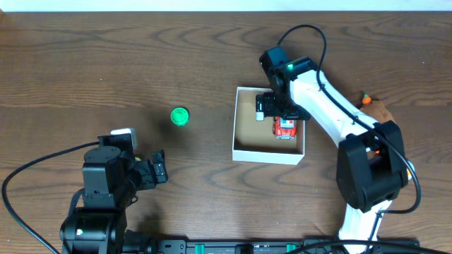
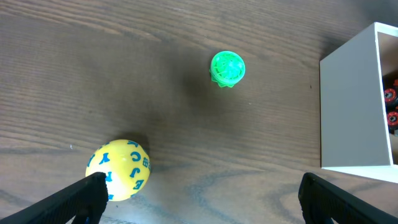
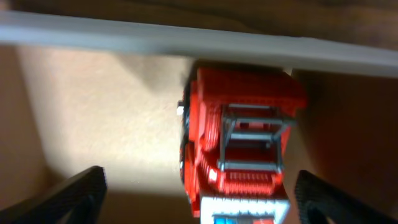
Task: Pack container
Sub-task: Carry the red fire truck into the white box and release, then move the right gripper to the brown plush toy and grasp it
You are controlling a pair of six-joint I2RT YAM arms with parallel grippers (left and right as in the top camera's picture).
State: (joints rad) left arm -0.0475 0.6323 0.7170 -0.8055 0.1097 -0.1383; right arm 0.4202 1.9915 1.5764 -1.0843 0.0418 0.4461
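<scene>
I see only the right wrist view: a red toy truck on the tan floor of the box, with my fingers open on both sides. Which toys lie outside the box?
Observer: A green ball lies on the table, left of the container and well apart from it.
Operator: Is there any other toy on that side?
Observer: Yes, a yellow ball with blue letters. The left wrist view shows it right by the tip of one of the left arm's fingers, which are wide open. In the overhead view that arm hides it.
</scene>
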